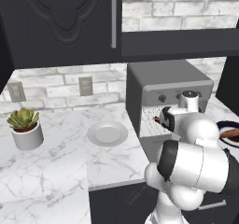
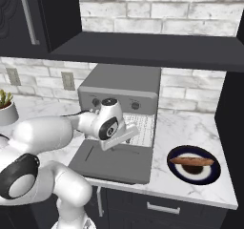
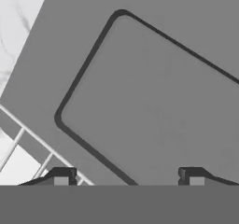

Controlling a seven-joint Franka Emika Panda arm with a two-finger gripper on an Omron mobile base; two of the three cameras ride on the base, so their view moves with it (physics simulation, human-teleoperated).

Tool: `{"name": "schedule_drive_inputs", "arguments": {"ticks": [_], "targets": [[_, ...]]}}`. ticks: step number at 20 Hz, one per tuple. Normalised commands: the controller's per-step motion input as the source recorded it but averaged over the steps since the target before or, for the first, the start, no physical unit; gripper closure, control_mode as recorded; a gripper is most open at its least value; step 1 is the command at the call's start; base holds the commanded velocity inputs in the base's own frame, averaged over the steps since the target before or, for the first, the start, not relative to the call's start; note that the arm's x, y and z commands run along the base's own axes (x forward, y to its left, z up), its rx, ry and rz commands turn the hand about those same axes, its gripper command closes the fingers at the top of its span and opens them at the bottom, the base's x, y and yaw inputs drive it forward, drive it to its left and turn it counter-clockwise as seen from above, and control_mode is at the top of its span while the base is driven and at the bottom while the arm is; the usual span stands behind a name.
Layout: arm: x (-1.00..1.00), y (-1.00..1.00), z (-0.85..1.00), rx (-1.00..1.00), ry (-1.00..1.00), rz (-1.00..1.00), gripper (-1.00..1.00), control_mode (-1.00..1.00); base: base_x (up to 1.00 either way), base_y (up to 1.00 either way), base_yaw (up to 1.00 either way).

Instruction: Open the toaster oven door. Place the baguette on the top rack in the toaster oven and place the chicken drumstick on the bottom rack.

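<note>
The toaster oven (image 2: 121,92) stands on the marble counter (image 1: 56,157) against the white brick wall, under a dark shelf, and its door (image 2: 112,163) lies dropped open, flat and level in front of the cavity. In the hand view the door's inner face (image 3: 154,101) shows as a grey panel with a dark rounded-rectangle outline, with thin wire bars of a rack (image 3: 28,146) at the lower left. The gripper (image 3: 126,176) hangs over that open door with its two dark fingertips (image 3: 63,176) standing well apart and nothing between them; the wrist sits just in front of the oven's opening in the right base view. The baguette (image 2: 192,161) lies across a dark blue plate (image 2: 209,173) on the counter to the right of the oven, apart from it. A small dark brown-orange piece (image 1: 157,121) shows inside the oven at the left edge of the opening; it looks like the chicken drumstick, though which rack it rests on cannot be told. Left of the oven sit an empty grey plate (image 1: 107,133) and a potted succulent (image 1: 25,127). The control strip (image 2: 126,103) carries dark round knobs, but no brand, label or writing can be read anywhere.
</note>
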Motion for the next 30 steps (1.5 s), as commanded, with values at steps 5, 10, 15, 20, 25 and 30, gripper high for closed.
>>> {"name": "schedule_drive_inputs", "arguments": {"ticks": [5, 10, 15, 20, 25, 30], "targets": [[-0.34, 0.00, -0.10, 0.06, -0.26, -0.08, -1.00, -1.00, 0.00, 0.00, 0.00], [-0.76, -0.01, 0.43, 0.14, -0.39, -0.01, -1.00, -1.00, 0.00, 0.00, 0.00], [-0.55, 0.00, 0.65, 0.16, -0.43, 0.00, -1.00, -1.00, 0.00, 0.00, 0.00], [-0.03, 0.00, 0.60, 0.14, -0.43, 0.04, -1.00, -1.00, 0.00, 0.00, 0.00], [0.00, 0.00, 0.33, 0.10, -0.40, 0.07, -1.00, -1.00, 0.00, 0.00, 0.00], [0.07, 0.00, 0.12, 0.05, -0.33, 0.07, -1.00, -1.00, 0.00, 0.00, 0.00]]}}
